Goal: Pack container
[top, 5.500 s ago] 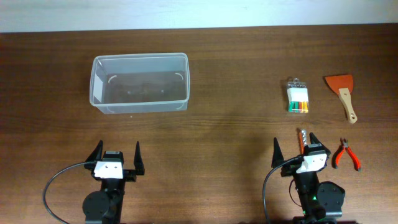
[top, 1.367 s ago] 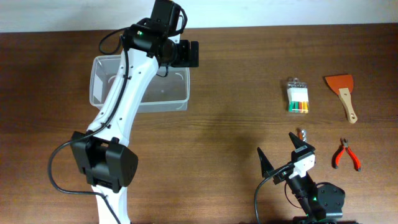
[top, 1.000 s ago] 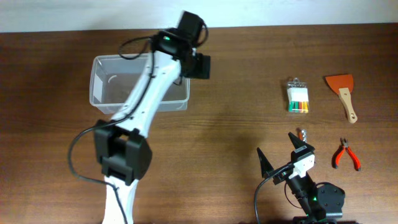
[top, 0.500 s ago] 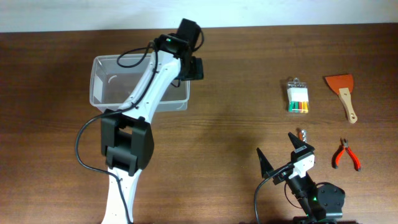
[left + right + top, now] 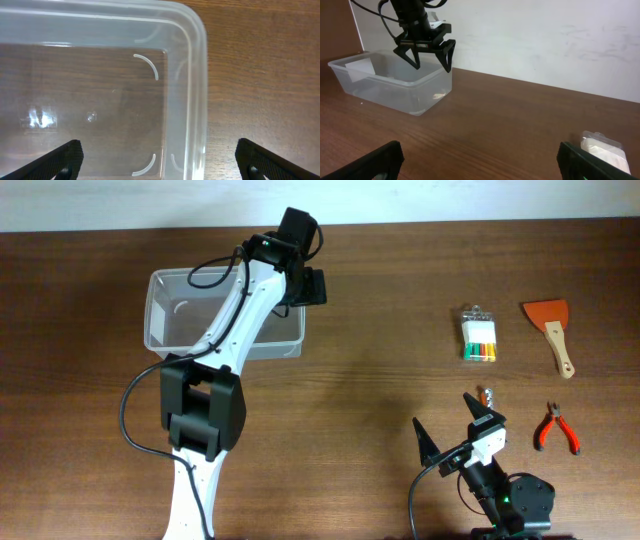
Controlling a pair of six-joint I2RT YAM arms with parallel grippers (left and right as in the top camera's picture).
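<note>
The clear plastic container (image 5: 176,340) stands at the back left of the table, with nothing in it. It also shows in the left wrist view (image 5: 196,75) and the right wrist view (image 5: 380,87). My left gripper (image 5: 306,288) is open and empty. It hovers over the container's right end, with its fingers (image 5: 160,165) either side of the right wall. It also shows in the right wrist view (image 5: 426,52). My right gripper (image 5: 447,420) is open and empty, low near the front right, and its fingers (image 5: 480,165) are over bare table.
A pack of coloured markers (image 5: 479,335), which also shows in the right wrist view (image 5: 602,150), an orange scraper (image 5: 551,328) and red pliers (image 5: 555,429) lie at the right. The metal tip of a small tool (image 5: 487,394) pokes out by my right gripper.
My left gripper has moved from the front left to over the container's right end. The right arm has not moved.
</note>
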